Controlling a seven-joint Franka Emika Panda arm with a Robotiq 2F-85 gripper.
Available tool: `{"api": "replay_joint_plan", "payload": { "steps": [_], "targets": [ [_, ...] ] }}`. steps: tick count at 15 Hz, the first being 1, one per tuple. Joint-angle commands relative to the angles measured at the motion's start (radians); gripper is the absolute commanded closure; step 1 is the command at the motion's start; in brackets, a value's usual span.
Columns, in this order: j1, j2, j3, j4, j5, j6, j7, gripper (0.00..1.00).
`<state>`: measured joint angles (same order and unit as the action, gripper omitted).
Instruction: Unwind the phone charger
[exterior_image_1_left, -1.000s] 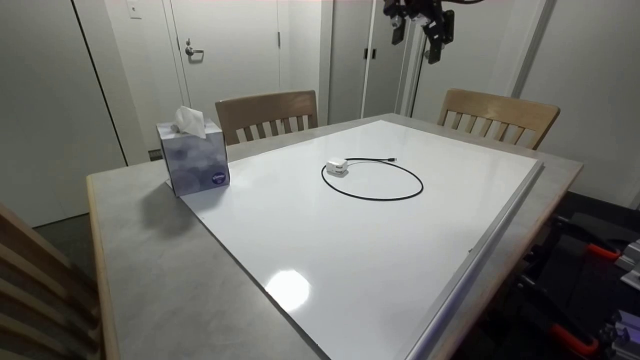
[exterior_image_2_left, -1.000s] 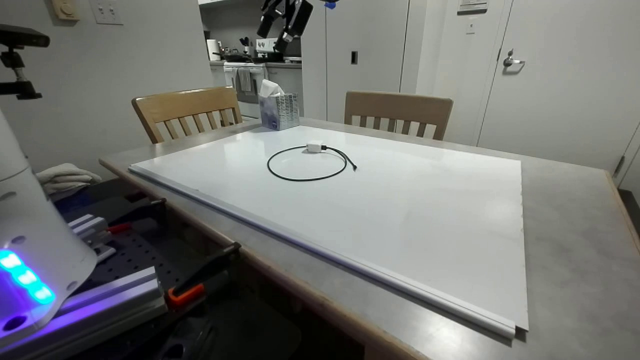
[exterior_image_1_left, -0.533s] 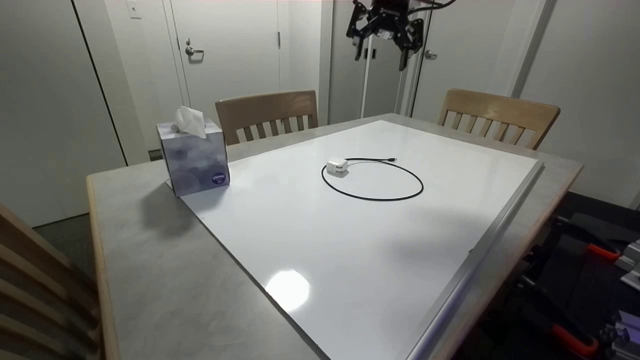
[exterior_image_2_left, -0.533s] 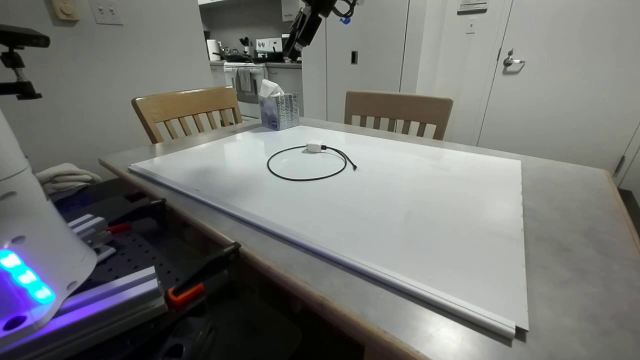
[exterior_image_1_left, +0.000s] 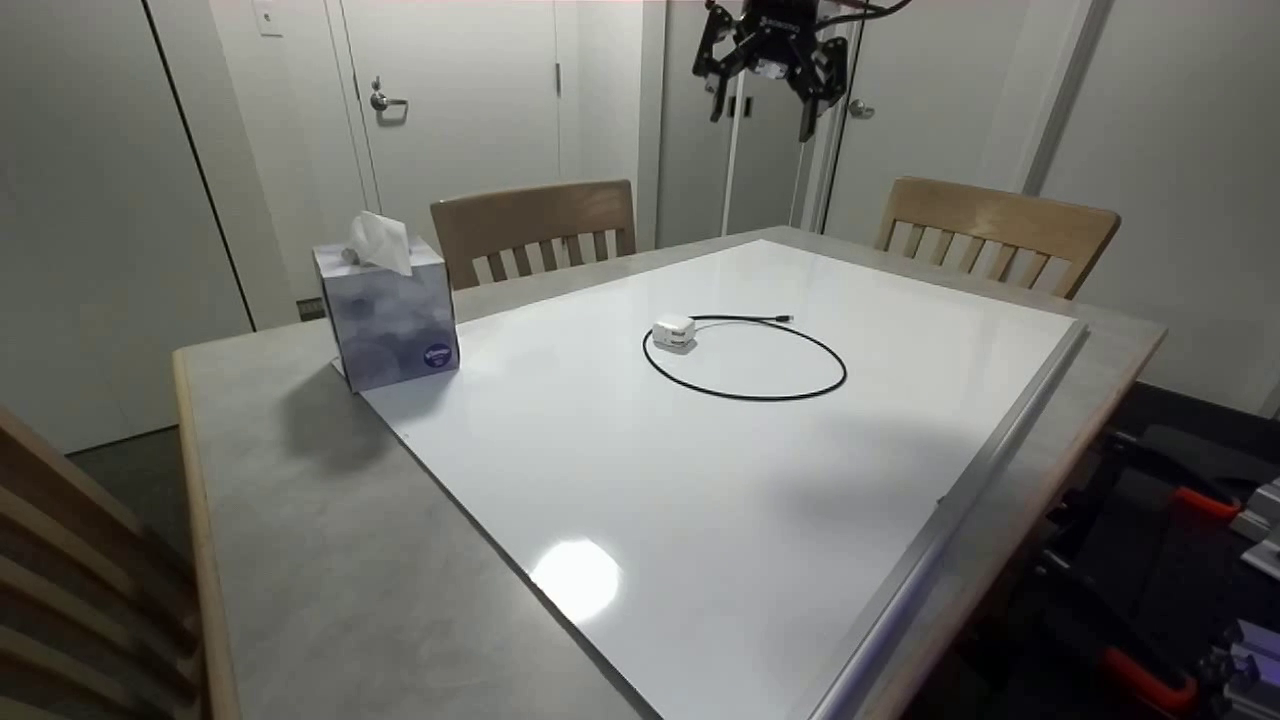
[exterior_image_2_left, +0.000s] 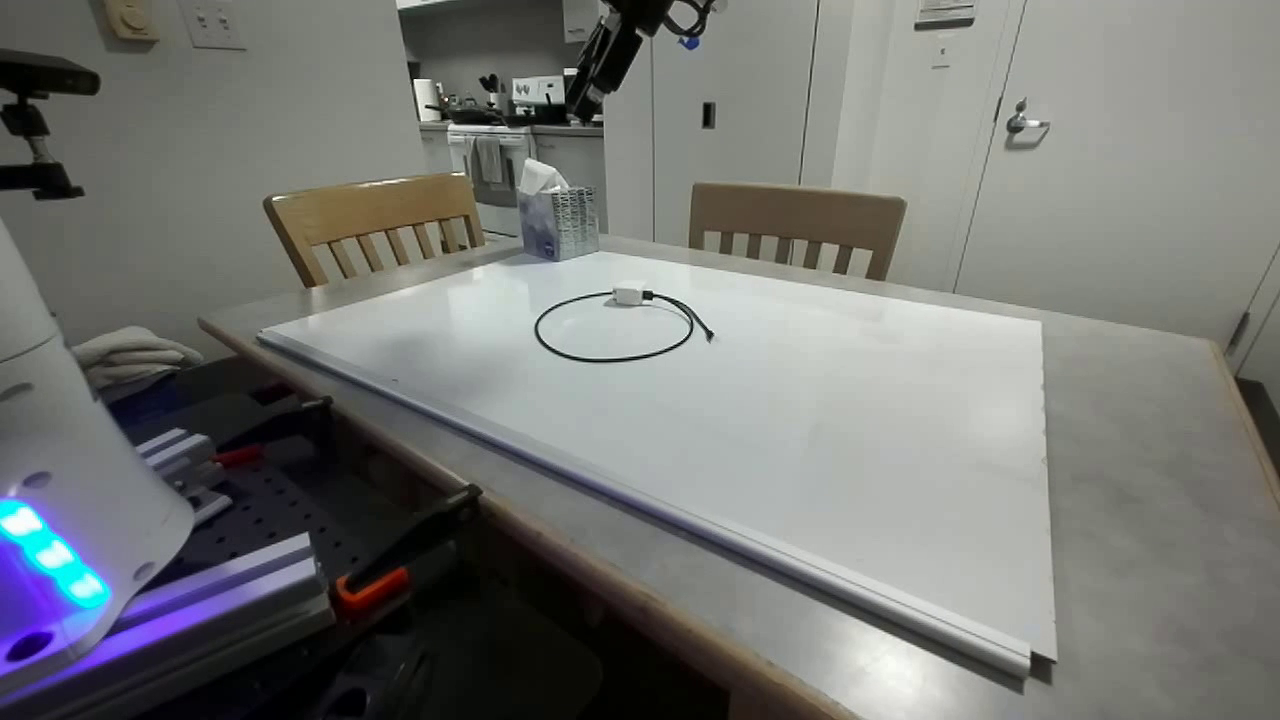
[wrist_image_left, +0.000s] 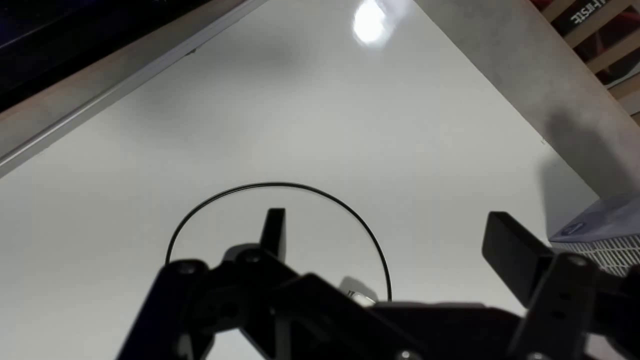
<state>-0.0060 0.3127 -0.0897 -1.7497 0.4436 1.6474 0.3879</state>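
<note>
Phone charger (exterior_image_2_left: 629, 295) lies on white board (exterior_image_1_left: 700, 500): thin black cable (exterior_image_1_left: 765, 398) in one loop, white plug (exterior_image_1_left: 673, 331) attached, dark connector (exterior_image_1_left: 784, 319) at free end. Gripper (exterior_image_1_left: 761, 126) hangs above, jaws wide apart.

"How does the phone charger (exterior_image_2_left: 612, 360) lie?"

"On the white board (exterior_image_1_left: 650, 520), its thin black cable (exterior_image_1_left: 760, 399) in 1 loop."

"And its ends?"

"White plug (exterior_image_1_left: 673, 332) at the loop's edge, dark connector (exterior_image_1_left: 784, 319) just outside the loop."
</note>
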Motion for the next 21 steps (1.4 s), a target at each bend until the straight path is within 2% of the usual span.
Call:
{"api": "replay_joint_plan", "payload": {
  "steps": [1, 8, 9, 10, 14, 17, 21],
  "targets": [
    [-0.022, 0.110, 0.011, 0.122, -0.008, -0.085, 0.049, 0.00],
    [-0.008, 0.286, 0.023, 0.295, -0.004, -0.128, 0.164, 0.00],
    [-0.010, 0.294, 0.030, 0.303, -0.006, -0.123, 0.133, 0.00],
    [-0.009, 0.254, 0.022, 0.239, -0.005, -0.087, 0.143, 0.00],
    [-0.006, 0.280, 0.031, 0.272, -0.005, -0.089, 0.143, 0.00],
    [0.031, 0.308, 0.018, 0.318, -0.064, -0.121, 0.249, 0.00],
    [0.084, 0.327, 0.025, 0.342, -0.205, -0.105, 0.261, 0.00]
  ]
}}
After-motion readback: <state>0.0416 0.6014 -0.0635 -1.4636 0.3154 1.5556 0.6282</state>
